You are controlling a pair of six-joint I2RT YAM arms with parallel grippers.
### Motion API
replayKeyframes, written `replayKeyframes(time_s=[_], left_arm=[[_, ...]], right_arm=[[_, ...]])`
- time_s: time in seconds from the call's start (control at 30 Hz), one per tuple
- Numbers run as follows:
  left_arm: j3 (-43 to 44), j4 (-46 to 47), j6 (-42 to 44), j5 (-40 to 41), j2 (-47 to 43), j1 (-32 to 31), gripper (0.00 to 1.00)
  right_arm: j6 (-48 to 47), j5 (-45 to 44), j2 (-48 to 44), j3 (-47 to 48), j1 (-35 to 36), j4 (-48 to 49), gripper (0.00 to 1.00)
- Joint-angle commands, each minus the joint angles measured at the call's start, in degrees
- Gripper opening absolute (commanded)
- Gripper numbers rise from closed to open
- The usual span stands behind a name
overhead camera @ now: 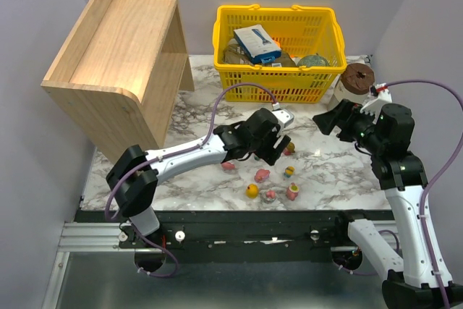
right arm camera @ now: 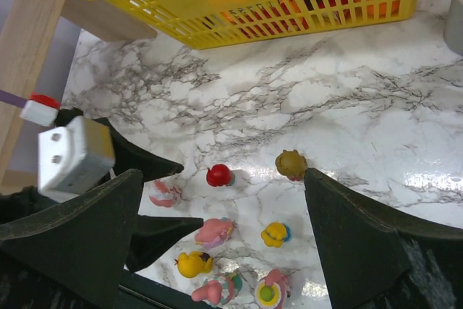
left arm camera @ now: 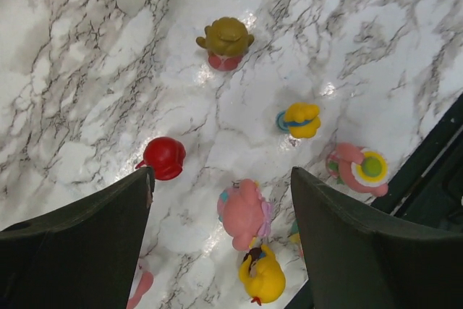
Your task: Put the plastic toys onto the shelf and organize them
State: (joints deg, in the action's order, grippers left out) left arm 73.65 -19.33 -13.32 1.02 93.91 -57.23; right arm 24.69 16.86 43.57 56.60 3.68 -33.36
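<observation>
So, quick status from my two-arm rig. My left gripper (left arm camera: 222, 173) hangs over the bunch of plastic toys (overhead camera: 262, 175) with its fingers spread wide and nothing between them. In the left wrist view a red toy (left arm camera: 164, 157) shows right by the tip of one finger, though I can't tell if it's touching. A chunky pink toy (left arm camera: 242, 215) sits in the gap between the two fingers. Further out there's an olive toy (left arm camera: 226, 40) on a red base, and a yellow toy (left arm camera: 299, 120) with a bit of blue on it. Off to the side is a disc-topped pink toy (left arm camera: 358, 169), and a yellow duck (left arm camera: 262, 276) is just beside the chunky pink one.

My right gripper (right arm camera: 224, 175) is spread wide too and holds nothing. It's up above the right side of the table, looking down at the same bunch.

Every toy I can see lies on the marble table (overhead camera: 340, 171), near the front edge and between the two arms. The shelf (overhead camera: 116, 48) stands at the far left corner, well apart from the toys. Behind the toys, at the far edge, is the yellow basket (overhead camera: 278, 85) with boxes inside.
</observation>
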Motion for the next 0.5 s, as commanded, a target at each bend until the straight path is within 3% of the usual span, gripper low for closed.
replayKeyframes(time_s=[0.0, 0.47], left_arm=[[-0.9, 1.5, -0.7, 3.1, 3.3, 1.3, 0.83], [-2.1, 4.4, -3.0, -0.9, 10.3, 5.9, 0.7]], right_arm=[[0.2, -2.4, -0.9, -1.0, 0.3, -2.1, 1.0], [-1.0, -4.6, -0.2, -0.5, 0.2, -3.5, 1.0]])
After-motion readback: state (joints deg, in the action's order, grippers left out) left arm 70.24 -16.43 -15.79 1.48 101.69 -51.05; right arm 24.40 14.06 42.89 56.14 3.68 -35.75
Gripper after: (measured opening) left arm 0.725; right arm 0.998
